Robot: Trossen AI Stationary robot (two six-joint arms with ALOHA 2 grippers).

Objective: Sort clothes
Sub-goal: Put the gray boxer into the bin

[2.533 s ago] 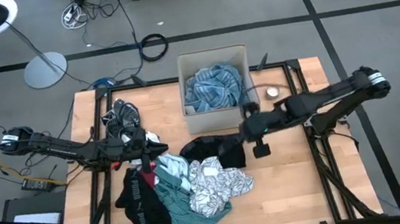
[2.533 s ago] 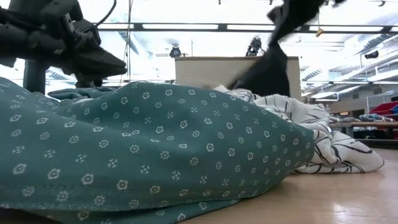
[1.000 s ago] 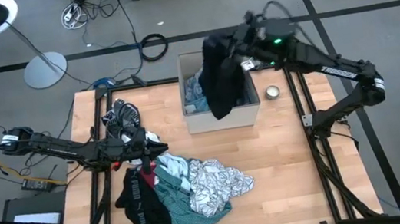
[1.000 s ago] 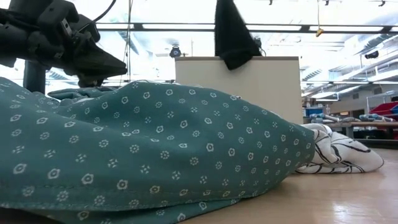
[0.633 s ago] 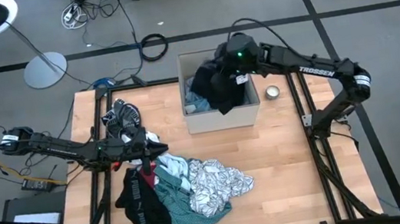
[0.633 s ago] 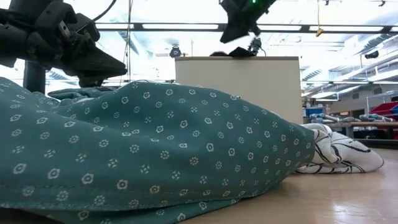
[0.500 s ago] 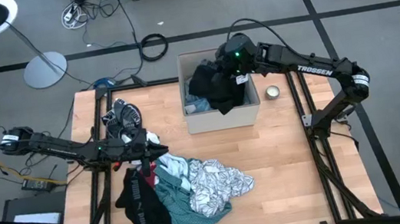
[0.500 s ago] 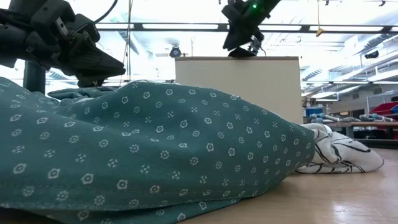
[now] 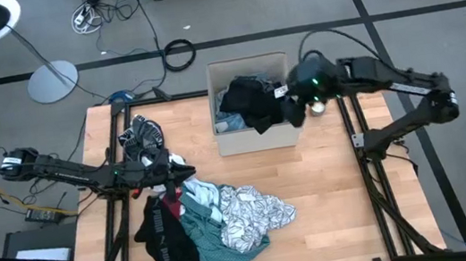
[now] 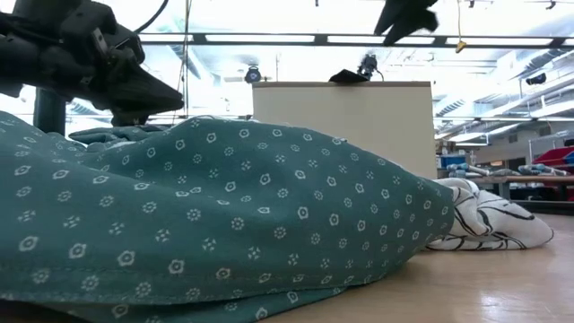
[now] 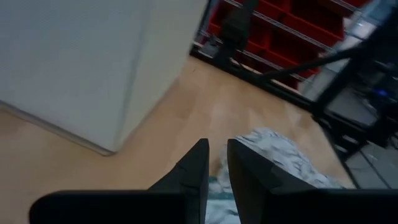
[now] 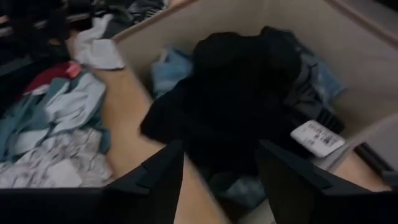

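A black garment (image 9: pixel 252 105) lies heaped in the tan cardboard box (image 9: pixel 236 141) at the far middle of the table (image 9: pixel 331 190), on top of light blue fabric (image 9: pixel 230 124), with one fold draped over the box's near wall; a white label (image 12: pixel 317 138) shows on it in the right wrist view. The remaining clothes form a pile (image 9: pixel 214 223) on the near left of the table: a teal dotted shirt (image 10: pixel 224 215), a black-and-white patterned piece (image 9: pixel 253 213), a black piece with white lettering (image 9: pixel 166 238), and a small patterned item (image 9: pixel 141 133) near the far left edge. The right gripper (image 9: pixel 295 110) hangs above the box's right wall, just beside the draped fold; its fingers (image 12: pixel 155 177) stand wide apart and hold nothing. A small round metal tin (image 9: pixel 317 107) sits on the table just right of the box, beside this gripper. The left gripper (image 9: pixel 170 167) hovers at the far left edge of the pile. In its wrist view the two fingers (image 11: pixel 196 171) stand nearly together with a narrow gap; whether they pinch any cloth cannot be told.
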